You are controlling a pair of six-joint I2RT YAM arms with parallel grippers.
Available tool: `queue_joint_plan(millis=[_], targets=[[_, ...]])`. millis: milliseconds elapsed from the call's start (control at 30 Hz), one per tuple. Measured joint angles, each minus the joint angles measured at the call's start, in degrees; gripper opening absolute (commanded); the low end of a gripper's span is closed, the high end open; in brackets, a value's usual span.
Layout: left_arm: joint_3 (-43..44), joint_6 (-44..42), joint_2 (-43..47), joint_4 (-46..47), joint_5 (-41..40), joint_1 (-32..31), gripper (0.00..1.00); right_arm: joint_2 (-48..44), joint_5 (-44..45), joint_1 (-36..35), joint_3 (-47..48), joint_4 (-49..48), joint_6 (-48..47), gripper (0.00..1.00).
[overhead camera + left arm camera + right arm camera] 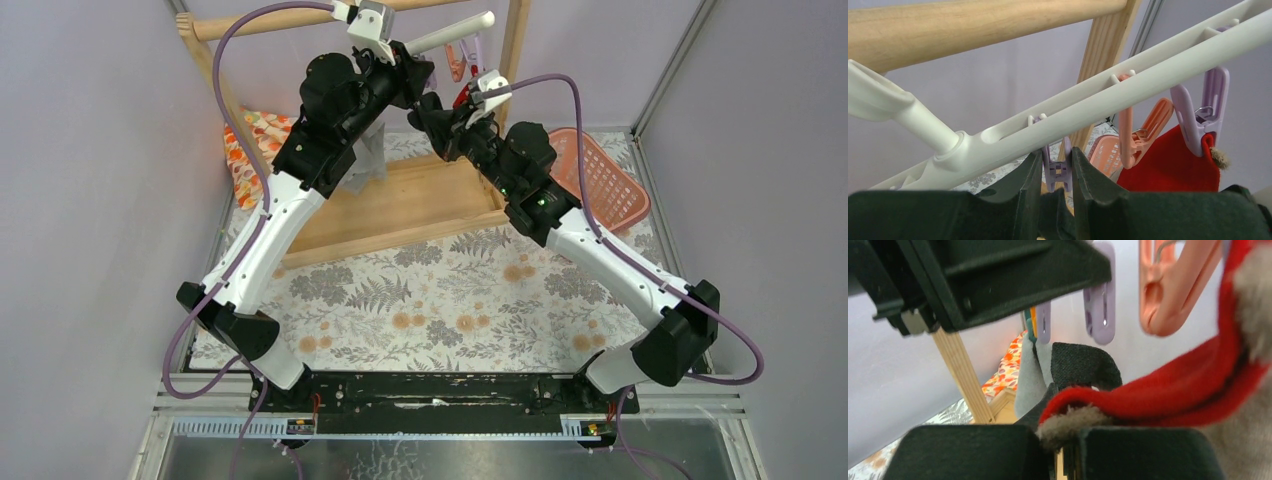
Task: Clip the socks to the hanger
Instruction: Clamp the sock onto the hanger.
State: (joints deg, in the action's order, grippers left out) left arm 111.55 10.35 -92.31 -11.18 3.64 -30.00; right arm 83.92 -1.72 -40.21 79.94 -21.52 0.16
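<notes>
The white hanger [1128, 95] hangs from the wooden rail, and its bar also shows in the top view [452, 36]. My left gripper [1057, 156] is shut on a purple clip [1058, 170], squeezing it from both sides. The black sock [1054, 212] sits just under that clip between my fingers, and also shows in the right wrist view [1083, 365]. The beige sock's red end [1168, 167] is held by another purple clip [1204, 112]. An empty orange clip [1140, 135] hangs between them. My right gripper [1060, 440] is shut on the black sock.
The wooden rail [973, 27] and its upright [1103, 55] stand right behind the hanger. A grey fabric piece [1029, 375] hangs by the black sock. An orange basket [603, 178] lies at the right, and the flower-patterned cloth [250, 150] at the left.
</notes>
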Motion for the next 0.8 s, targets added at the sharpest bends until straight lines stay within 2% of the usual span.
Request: queue_joint_plan(millis=[333, 800], targets=[[0.26, 0.04, 0.0, -0.28, 0.17, -0.02, 0.0, 2.32, 2.01, 0.02, 6.08, 2.14, -2.43, 0.0], [1.16, 0.07, -0.63, -0.9, 0.74, -0.02, 0.0, 2.56, 2.23, 1.09, 6.36, 3.06, -2.97, 0.0]])
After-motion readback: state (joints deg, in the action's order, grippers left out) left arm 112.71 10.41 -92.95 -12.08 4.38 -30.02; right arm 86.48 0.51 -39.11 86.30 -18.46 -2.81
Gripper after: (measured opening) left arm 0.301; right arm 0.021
